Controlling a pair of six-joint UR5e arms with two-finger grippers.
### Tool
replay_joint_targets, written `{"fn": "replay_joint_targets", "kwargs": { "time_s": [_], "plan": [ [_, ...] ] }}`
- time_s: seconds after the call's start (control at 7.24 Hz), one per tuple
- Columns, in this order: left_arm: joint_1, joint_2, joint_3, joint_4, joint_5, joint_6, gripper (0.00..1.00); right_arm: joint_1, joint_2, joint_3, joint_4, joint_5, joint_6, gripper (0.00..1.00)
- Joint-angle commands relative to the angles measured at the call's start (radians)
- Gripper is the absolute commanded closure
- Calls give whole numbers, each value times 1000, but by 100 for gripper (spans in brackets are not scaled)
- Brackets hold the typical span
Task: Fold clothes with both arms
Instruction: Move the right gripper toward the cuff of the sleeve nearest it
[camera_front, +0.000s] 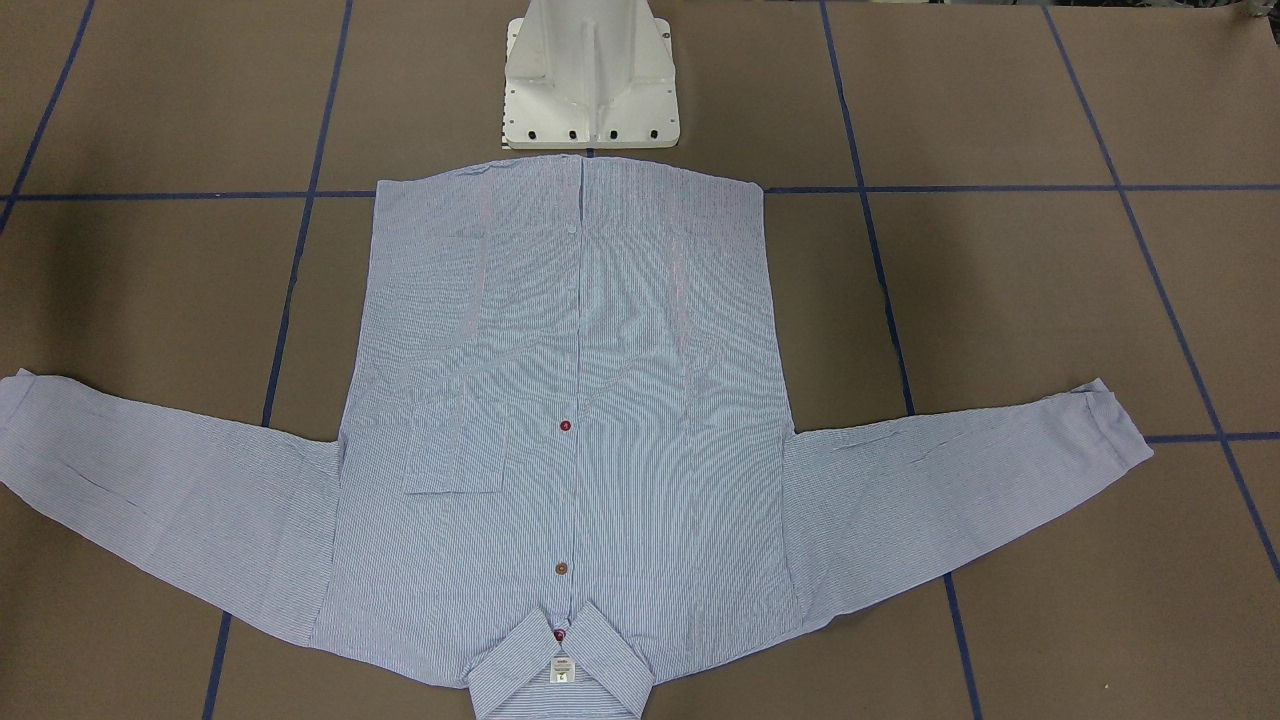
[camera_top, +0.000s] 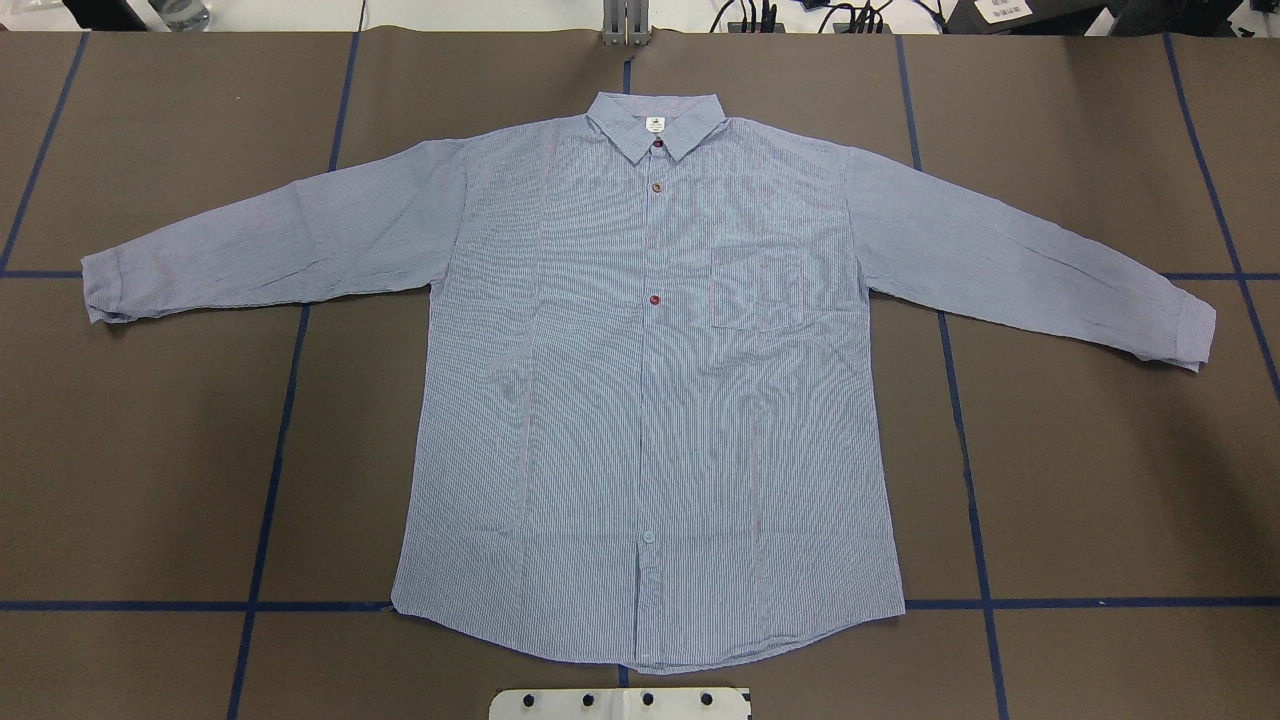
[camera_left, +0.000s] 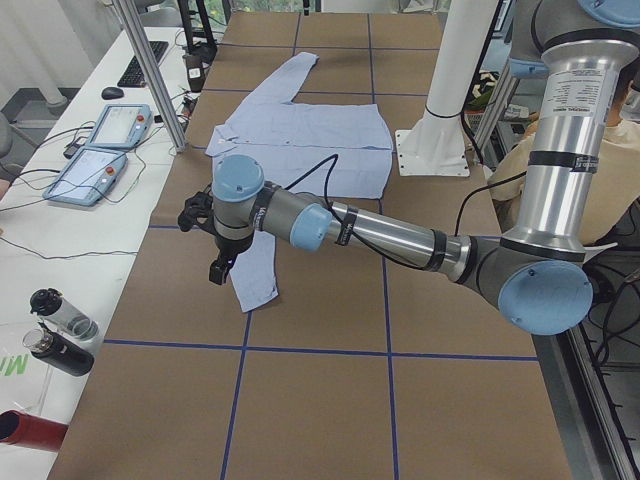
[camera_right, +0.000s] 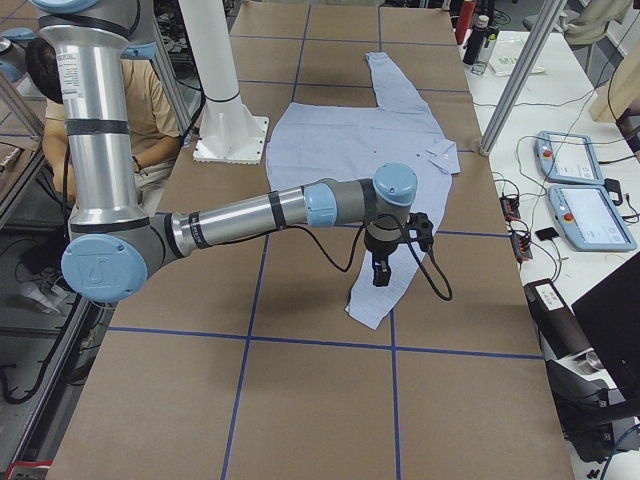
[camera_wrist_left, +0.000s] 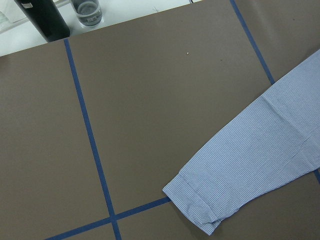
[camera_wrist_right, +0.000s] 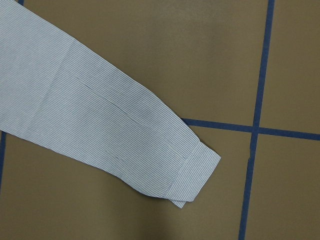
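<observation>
The light blue-and-white striped shirt (camera_top: 650, 400) lies flat and front up on the brown table, buttoned, both sleeves spread out, collar at the far side from the robot's base; it also shows in the front-facing view (camera_front: 570, 330). My left gripper (camera_left: 218, 268) hangs above the table beside the left sleeve's cuff (camera_wrist_left: 195, 205). My right gripper (camera_right: 380, 272) hangs above the right sleeve near its cuff (camera_wrist_right: 192, 175). Both grippers show only in the side views, so I cannot tell whether they are open or shut. Neither arm appears in the overhead or front-facing views.
The white pedestal base (camera_front: 590, 80) stands at the shirt's hem. Blue tape lines (camera_top: 290, 400) grid the table. Bottles (camera_left: 60, 330) and teach pendants (camera_left: 100, 150) lie on the white bench beyond the table's far edge. A metal post (camera_left: 150, 70) stands at that edge. A person (camera_right: 50, 70) sits behind the robot.
</observation>
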Motion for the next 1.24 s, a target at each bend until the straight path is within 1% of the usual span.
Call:
{"fn": "replay_joint_targets", "kwargs": {
  "time_s": [0.0,0.28,0.41,0.55,0.69,0.83,0.97,1.11],
  "plan": [
    [0,-1,-30,1,-10,0,0,2,-2,5,0,1,1,0],
    [2,5,-10,-5,-10,6,0,2,-4,-3,0,5,-5,0],
    [2,15,-32,-7,-10,9,0,2,-1,0,2,5,-2,0],
    [2,16,-21,-12,-10,6,0,0,-1,-18,0,8,-2,0],
    [2,14,-17,-22,-12,3,0,2,-2,-6,0,8,1,0],
    [6,14,-13,-39,-12,3,0,-11,2,-9,2,8,-1,0],
    [8,22,-12,-92,-10,2,0,-23,4,-15,0,2,-1,0],
    [9,28,-16,-116,-12,-3,0,-31,4,-27,0,6,46,0]
  ]
}}
